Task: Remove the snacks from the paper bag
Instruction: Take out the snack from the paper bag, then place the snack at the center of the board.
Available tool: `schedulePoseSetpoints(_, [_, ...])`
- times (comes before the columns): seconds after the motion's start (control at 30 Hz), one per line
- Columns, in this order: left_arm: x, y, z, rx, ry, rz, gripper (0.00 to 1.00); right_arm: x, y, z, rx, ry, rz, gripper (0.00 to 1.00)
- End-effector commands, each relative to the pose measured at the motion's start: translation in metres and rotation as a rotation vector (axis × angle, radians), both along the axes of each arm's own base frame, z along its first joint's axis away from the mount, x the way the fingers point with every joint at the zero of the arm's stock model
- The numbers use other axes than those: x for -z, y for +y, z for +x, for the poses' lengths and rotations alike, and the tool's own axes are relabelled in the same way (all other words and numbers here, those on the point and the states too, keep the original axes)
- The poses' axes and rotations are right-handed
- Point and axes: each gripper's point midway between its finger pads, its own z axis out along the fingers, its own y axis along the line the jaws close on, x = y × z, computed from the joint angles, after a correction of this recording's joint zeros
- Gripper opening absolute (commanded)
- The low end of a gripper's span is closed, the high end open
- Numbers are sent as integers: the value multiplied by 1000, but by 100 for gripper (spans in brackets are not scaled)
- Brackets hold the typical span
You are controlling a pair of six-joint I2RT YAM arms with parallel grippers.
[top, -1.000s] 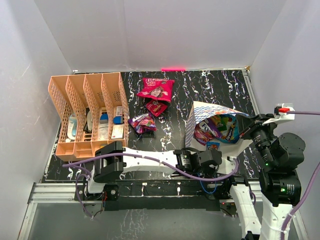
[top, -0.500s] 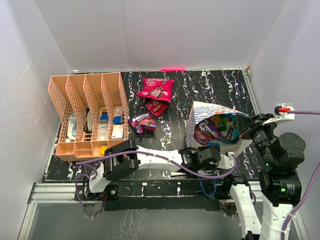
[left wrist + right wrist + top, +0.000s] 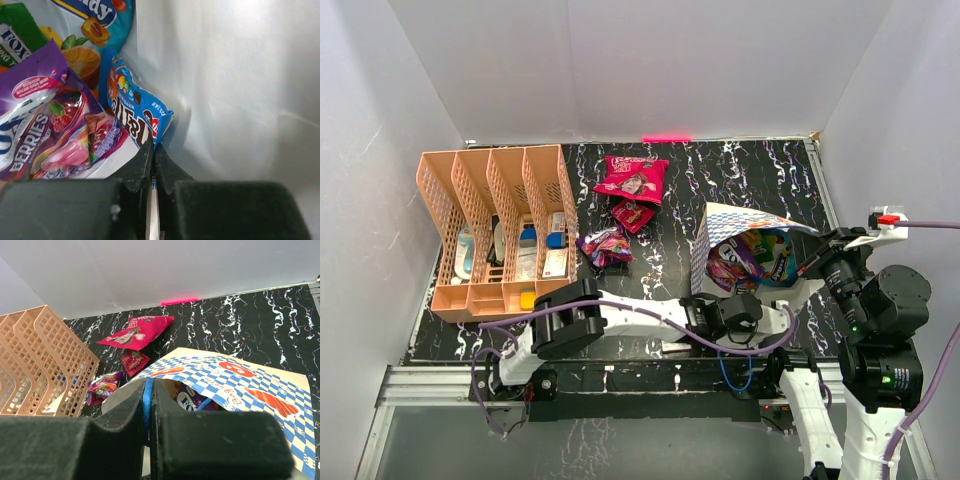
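Observation:
The blue-and-white checkered paper bag (image 3: 750, 225) lies on its side, mouth toward the arms, with several snacks (image 3: 755, 258) inside. My left gripper (image 3: 745, 300) reaches into it. In the left wrist view this gripper (image 3: 153, 147) is shut on the lower edge of a blue packet (image 3: 135, 107), beside a purple berries packet (image 3: 45, 130) and the cream bag wall (image 3: 240, 90). My right gripper (image 3: 149, 390) is shut on the bag's blue cord handle (image 3: 148, 400), holding the bag's mouth (image 3: 235, 377) up. A large magenta packet (image 3: 632, 178), a small red packet (image 3: 633, 213) and a purple packet (image 3: 604, 245) lie on the table.
A peach-orange divider rack (image 3: 495, 225) with small items stands at the left of the black marbled table (image 3: 740, 170). White walls enclose the back and sides. The left arm stretches across the near edge toward the bag.
My left gripper went from open to shut on the blue packet, a little deeper in the bag. The right gripper and the bag have not moved.

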Motion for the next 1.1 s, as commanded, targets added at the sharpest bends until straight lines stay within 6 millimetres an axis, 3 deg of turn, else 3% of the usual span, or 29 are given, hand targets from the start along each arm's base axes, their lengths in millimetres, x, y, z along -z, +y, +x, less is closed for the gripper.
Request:
schedulePoseSetpoints(0.0, [-78,9,1,-18,2,-112,0,-30,1,-7,1,-95,2,8])
schedulePoseSetpoints(0.37, [-218,64,-26,8,80,-348,0,-23,-2,-3,15,-84,-14,8])
schedulePoseSetpoints(0.5, [-275,97,-40,44,94,-466,0,-22,-4,-2,22,-88,-21,8])
schedulePoseSetpoints(0.63, [-317,138,-57,91,118,-545,0,-19,-5,0,25,-86,-27,8])
schedulePoseSetpoints(0.73, [-335,173,-59,72,99,-587,0,-18,-6,1,31,-87,-36,8])
schedulePoseSetpoints(0.83, [-345,209,-44,-52,52,-623,0,-16,-8,3,37,-88,-43,8])
schedulePoseSetpoints(1.0, [-316,249,4,-376,-120,-518,0,-16,-9,3,43,-92,-55,8])
schedulePoseSetpoints(1.07, [-301,255,22,-498,-201,-463,0,-15,-10,3,46,-91,-56,8])
